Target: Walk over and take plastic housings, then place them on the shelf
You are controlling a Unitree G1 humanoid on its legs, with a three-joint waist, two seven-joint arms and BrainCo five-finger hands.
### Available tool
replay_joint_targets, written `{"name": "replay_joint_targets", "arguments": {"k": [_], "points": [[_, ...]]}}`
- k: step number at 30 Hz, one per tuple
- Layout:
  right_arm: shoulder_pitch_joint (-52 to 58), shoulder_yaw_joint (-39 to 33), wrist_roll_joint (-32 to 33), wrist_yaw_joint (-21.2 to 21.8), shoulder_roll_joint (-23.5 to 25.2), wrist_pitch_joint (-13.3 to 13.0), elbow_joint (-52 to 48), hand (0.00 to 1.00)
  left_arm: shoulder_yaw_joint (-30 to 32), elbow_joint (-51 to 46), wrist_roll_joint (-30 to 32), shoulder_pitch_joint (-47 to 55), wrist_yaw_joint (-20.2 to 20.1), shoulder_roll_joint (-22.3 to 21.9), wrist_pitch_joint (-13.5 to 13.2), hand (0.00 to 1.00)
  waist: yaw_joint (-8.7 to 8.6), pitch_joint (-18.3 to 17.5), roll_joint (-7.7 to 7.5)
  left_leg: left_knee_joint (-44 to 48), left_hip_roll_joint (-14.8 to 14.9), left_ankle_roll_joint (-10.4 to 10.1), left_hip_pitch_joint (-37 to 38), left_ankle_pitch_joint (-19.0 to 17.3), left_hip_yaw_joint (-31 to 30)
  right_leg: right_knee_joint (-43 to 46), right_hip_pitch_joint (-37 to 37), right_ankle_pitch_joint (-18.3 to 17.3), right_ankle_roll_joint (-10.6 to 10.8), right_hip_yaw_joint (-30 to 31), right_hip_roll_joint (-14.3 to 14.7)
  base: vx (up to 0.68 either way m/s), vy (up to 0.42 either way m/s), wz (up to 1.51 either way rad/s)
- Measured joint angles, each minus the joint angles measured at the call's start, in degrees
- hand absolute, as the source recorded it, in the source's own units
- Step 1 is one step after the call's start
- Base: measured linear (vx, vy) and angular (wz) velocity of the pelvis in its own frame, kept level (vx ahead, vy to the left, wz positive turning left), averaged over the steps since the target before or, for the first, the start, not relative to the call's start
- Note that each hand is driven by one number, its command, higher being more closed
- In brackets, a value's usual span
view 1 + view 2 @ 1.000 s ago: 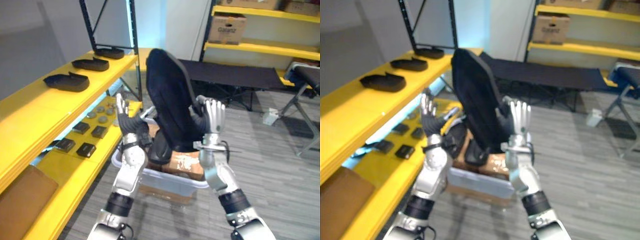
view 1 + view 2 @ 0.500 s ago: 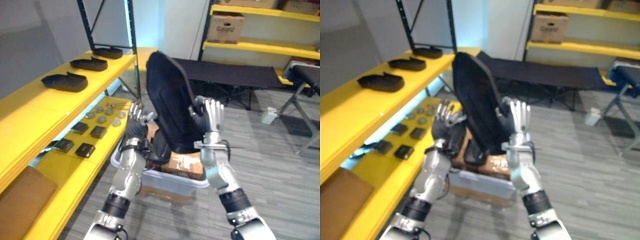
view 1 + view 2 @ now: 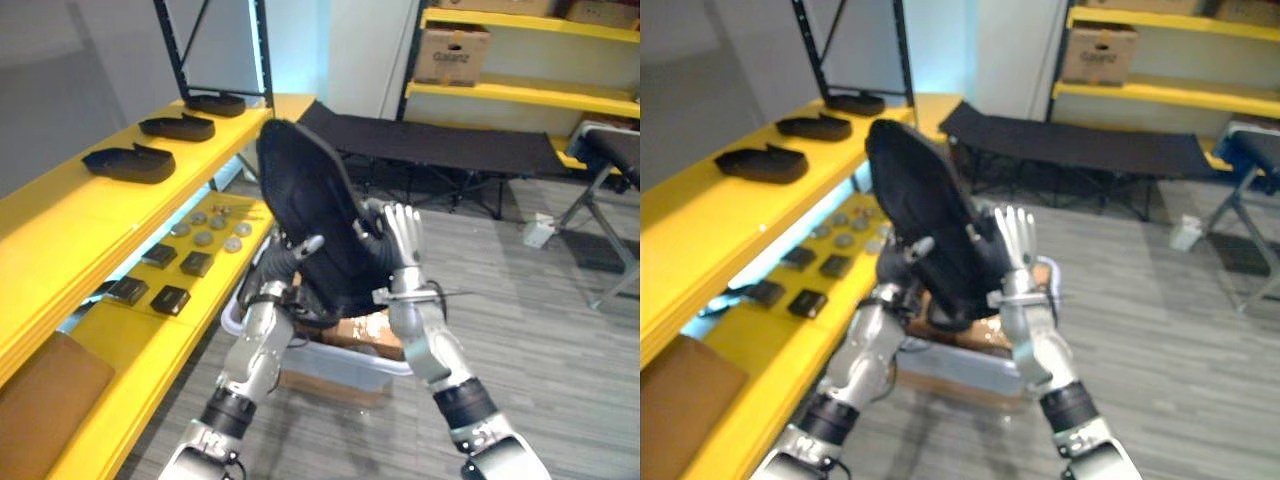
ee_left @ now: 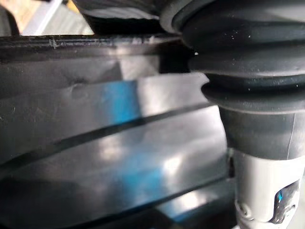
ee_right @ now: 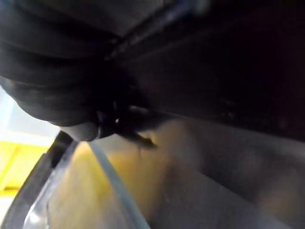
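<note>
A large black plastic housing [image 3: 310,225] hangs tilted to the left between my two hands, above a clear bin [image 3: 335,368]. My left hand [image 3: 283,268] is against its lower left side with its fingers stretched along the underside. My right hand [image 3: 402,238] presses flat on its right side, fingers straight and upright. The left wrist view has the housing's glossy ribbed surface [image 4: 105,157] close in front of it. At the left runs the yellow shelf [image 3: 70,215], with three smaller black housings [image 3: 131,162] in a row on its top level.
The bin holds a cardboard box [image 3: 368,330]. Small black blocks [image 3: 170,298] and round discs [image 3: 205,238] lie on the shelf's lower level. A black cot [image 3: 450,150] stands behind, yellow racks with cartons [image 3: 453,55] at the back right, and a folding frame [image 3: 605,200] at the right.
The housing has swung left and tipped towards the yellow shelf. My left hand dropped from raised beside it to under its left side. My right hand followed it leftward.
</note>
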Motion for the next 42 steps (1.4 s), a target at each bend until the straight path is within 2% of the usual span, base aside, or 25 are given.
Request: {"name": "replay_joint_targets", "arguments": {"k": [1, 2, 6, 11, 22, 28, 34, 35, 42], "points": [[0.0, 0.38, 0.46, 0.09, -0.07, 0.0, -0.06, 1.0, 0.0, 0.0, 0.0, 0.0, 0.19, 0.04, 0.0, 0.0, -0.01, -0.01, 0.01, 0.0, 0.0, 0.0, -0.11, 0.0, 0.0, 0.0, -0.13, 0.0, 0.0, 0.0, 0.0, 0.0, 0.0, 0.0], [0.0, 0.61, 0.71, 0.15, -0.1, 0.0, -0.07, 1.0, 0.01, 0.0, 0.0, 0.0, 0.31, 0.07, 0.0, 1.0, -0.01, -0.01, 0.02, 0.0, 0.0, 0.0, -0.16, 0.0, 0.01, 0.0, -0.19, 0.0, 0.0, 0.0, 0.0, 0.0, 0.0, 0.0], [0.18, 1.21, 1.82, 0.67, -0.4, 0.0, -0.24, 1.0, -0.27, 0.0, -0.46, -0.02, 0.85, 0.65, 0.01, 1.0, -0.09, -0.16, 0.21, 0.01, -0.01, 0.0, -0.6, 0.0, 0.01, 0.01, -0.63, 0.01, -0.01, 0.0, 0.01, 0.0, 0.0, 0.0], [1.91, 3.07, 4.28, 0.43, -1.91, 0.0, -2.09, 1.0, -0.99, -0.01, -4.57, -0.02, 1.36, 2.22, 0.0, 1.0, -0.19, -0.19, 0.26, 0.01, -0.01, 0.0, -0.61, 0.0, -0.01, 0.0, -0.64, 0.01, -0.01, -0.04, 0.01, 0.0, 0.0, 0.0], [5.97, 6.84, 7.72, -0.22, -5.87, -0.15, -4.01, 1.0, -2.06, 0.02, -6.9, 0.0, 1.95, 4.61, 0.21, 1.0, -0.31, -1.49, 0.06, 0.01, 0.02, -0.01, -0.58, 0.0, 0.05, 0.0, -0.68, -0.1, -0.18, 0.01, 0.02, 0.0, 0.0, 0.0], [6.98, 7.09, 10.9, -0.22, -7.86, -2.55, -4.18, 1.0, -1.96, 0.02, -9.89, 0.19, -2.57, 6.22, 0.85, 1.0, -0.32, -1.54, -0.03, 0.01, 0.06, -0.01, -0.51, 0.0, 0.19, 0.0, -0.71, -0.11, -0.2, 0.18, 0.06, 0.0, 0.0, 0.0], [8.98, 8.45, 14.85, 0.64, -8.6, -3.79, -4.0, 1.0, -0.92, 0.0, -13.31, 3.36, -8.56, 6.77, 1.31, 1.0, -0.28, -2.25, -1.1, 0.02, 0.18, -0.04, -0.49, -0.02, 0.24, -0.01, -0.71, -0.06, -0.13, 0.22, 0.19, 0.0, 0.0, 0.0], [9.66, 8.6, 16.68, 1.58, -8.61, -4.41, -3.72, 0.0, -0.85, -0.03, -13.46, 4.25, -9.37, 6.84, 1.29, 1.0, -0.26, -2.4, -1.32, 0.02, 0.18, -0.04, -0.48, -0.03, 0.26, -0.01, -0.71, -0.06, -0.13, 0.24, 0.19, 0.0, 0.0, 0.0], [11.39, 10.61, 20.06, 4.72, -9.14, -7.64, -3.67, 0.0, 0.97, -0.02, -13.47, 7.23, -11.58, 6.86, 1.25, 1.0, -0.08, -2.43, -1.45, 0.0, 0.28, -0.14, 0.37, -0.12, 1.61, -0.11, -0.82, -0.35, -0.58, 1.46, 0.19, -0.01, 0.002, -0.09]]}}
